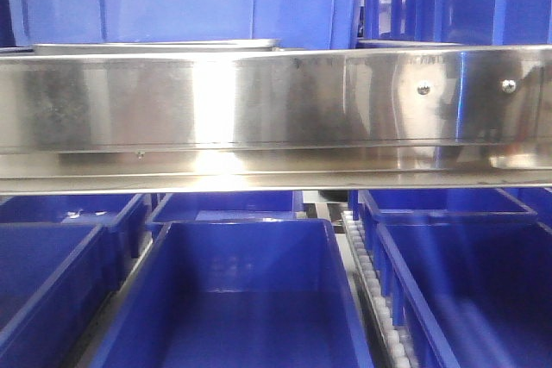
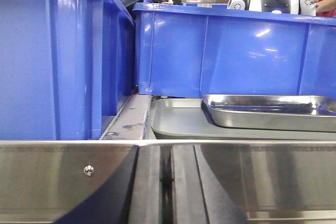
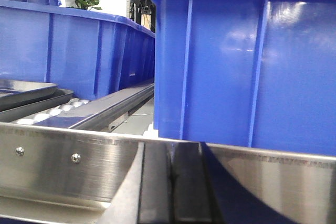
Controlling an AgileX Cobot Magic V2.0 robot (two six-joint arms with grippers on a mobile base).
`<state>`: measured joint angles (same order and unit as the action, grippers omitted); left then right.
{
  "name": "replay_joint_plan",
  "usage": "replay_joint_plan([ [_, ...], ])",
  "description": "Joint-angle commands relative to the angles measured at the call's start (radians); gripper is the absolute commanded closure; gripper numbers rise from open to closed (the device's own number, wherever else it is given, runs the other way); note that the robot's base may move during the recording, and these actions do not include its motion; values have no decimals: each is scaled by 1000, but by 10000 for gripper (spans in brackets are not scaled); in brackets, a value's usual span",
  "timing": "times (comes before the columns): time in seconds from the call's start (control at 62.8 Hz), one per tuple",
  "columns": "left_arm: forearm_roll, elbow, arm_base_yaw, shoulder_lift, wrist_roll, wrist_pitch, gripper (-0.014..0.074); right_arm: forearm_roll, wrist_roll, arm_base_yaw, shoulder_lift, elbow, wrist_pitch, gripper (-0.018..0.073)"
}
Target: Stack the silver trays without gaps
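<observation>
Silver trays (image 2: 273, 111) are seen ahead of the left gripper, one tilted atop a flatter tray (image 2: 181, 121), beyond the steel rail (image 2: 63, 174) and before blue bins (image 2: 231, 51). Neither gripper's state can be told.

All I can see of my rig from here is the tips of both arms, low in each wrist view. The left fingers (image 2: 149, 182) are two flat, dark grey bars running straight up the picture, with a thin black slit between them and black flanks splaying outward below. The right fingers (image 3: 155, 182) look the same: matte charcoal bars, straight-edged, a narrow dark seam down the middle. I can make out no markings, cables or screws on them.
</observation>
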<state>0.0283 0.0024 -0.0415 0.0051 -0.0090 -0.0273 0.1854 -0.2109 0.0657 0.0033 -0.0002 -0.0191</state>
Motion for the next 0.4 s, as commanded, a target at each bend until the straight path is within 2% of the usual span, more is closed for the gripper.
replay_joint_plan([
  [0.0, -5, -2, -4, -5, -4, -16, 602, 4, -5, -3, -3, 0, -12, 638],
  [0.382, -5, -2, -4, -5, -4, -16, 602, 4, -5, -3, -3, 0, -12, 638],
])
